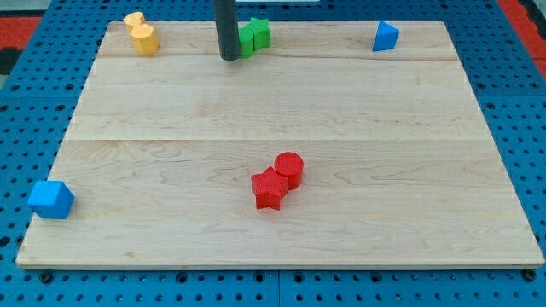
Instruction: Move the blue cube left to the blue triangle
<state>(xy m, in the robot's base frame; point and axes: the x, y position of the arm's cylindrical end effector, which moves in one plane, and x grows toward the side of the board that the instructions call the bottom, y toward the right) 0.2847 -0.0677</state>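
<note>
A: Item one, far left of the view?

B: Blue cube (50,199), one count. Bright blue, blocky, faceted corners, sitting at the bottom-left corner of the wooden board (281,128), partly overhanging its left edge. Nothing touches it.

A: Next along?

B: Yellow blocks, two. A yellow heart-like block (132,20) at the view's top left, and a yellow cylinder-like block (144,38) just below it, touching or nearly so.

A: And the rod?

B: One dark rod, upright, coming down from the view's top. My tip (229,57) rests near the top edge of the board, just left of the green blocks, possibly touching the nearer one; I cannot tell. It has no jaws, so it neither clasps nor lets go of anything. It stands well apart from the blue cube.

A: Greens?

B: Two: a green block (248,40) beside the tip and a green block behind it (260,31), touching each other. Shapes are hard to make out.

A: Centre of the board?

B: Reds, two. A red star (269,189) and a red cylinder (289,169), touching, below the middle.

A: Far right?

B: Blue triangle (385,37), one count, top right, alone, well apart from the blue cube across the board.

A: Total?

B: Eight blocks.
</note>
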